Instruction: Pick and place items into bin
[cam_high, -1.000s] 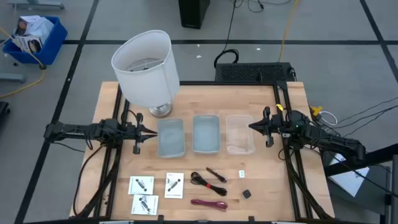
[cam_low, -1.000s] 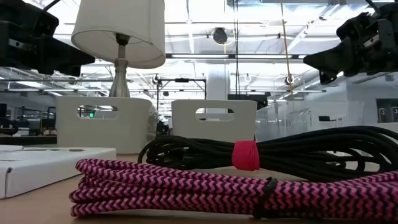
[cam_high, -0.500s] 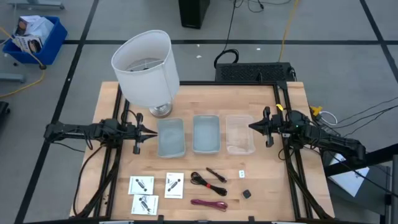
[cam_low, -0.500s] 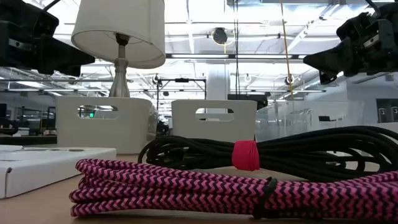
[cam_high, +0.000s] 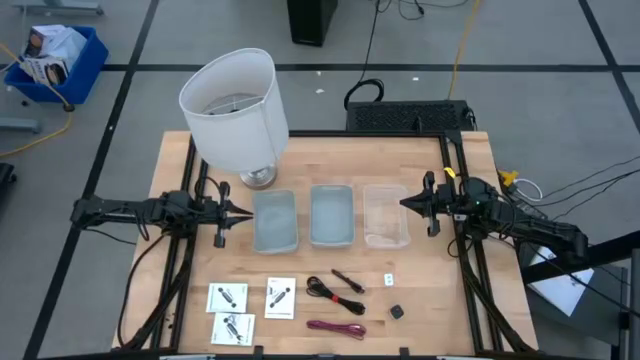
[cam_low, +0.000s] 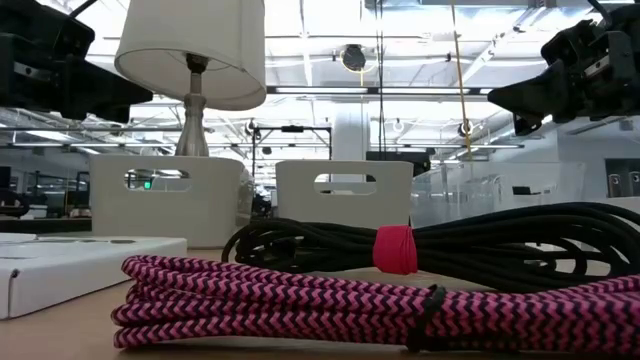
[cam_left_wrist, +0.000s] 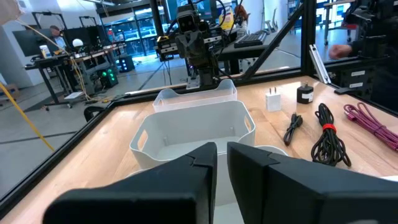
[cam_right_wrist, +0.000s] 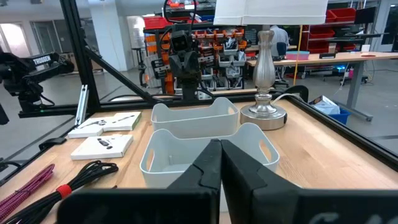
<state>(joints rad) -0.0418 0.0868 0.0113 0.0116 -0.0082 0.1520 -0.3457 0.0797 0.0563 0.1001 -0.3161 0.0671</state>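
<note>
Three empty rectangular plastic bins (cam_high: 330, 215) sit mid-bench; print on the white square packets (cam_high: 246, 305) near-left is unreadable. Black coiled cable (cam_high: 322, 290), magenta coiled cable (cam_high: 335, 328) lie near-centre. Left claw (cam_high: 243, 212) stands slightly parted, right claw (cam_high: 405, 204) closed; both empty.

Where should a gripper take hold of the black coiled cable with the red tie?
Probably at the tied middle of the black cable, coming straight down with fingers either side of the bundle. The red tie cinches the strands together there, so they should lift as one; the loose ends would likely slip.
</note>
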